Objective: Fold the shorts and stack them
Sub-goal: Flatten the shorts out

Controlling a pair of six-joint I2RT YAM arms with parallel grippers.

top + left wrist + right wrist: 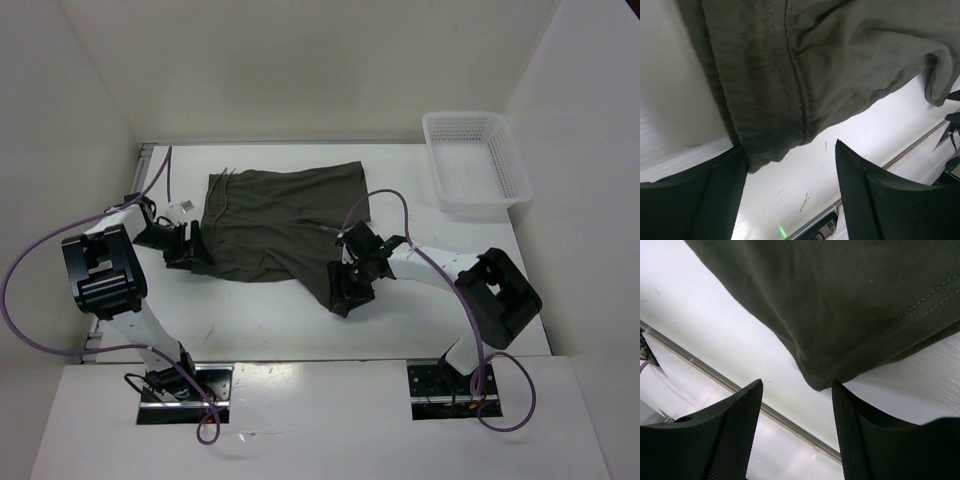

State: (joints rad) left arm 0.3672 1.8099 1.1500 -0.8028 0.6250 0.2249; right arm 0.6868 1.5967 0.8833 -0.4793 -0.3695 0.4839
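Lying on the desk (250, 320) at frame centre, the shorts (280, 225) are seen spread out. The left hand (188, 248) is held with fingers apart at their left edge. The right hand (345, 292) is likewise held apart at their lower-right corner.

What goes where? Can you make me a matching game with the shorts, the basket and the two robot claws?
Things:
1. shorts
2. white basket
3. left gripper
4. right gripper

Places:
A. far right corner of the table
B. at the shorts' left edge
C. spread out mid-table
D. at the shorts' near right corner

Pairs: 1-C, 2-A, 3-B, 4-D
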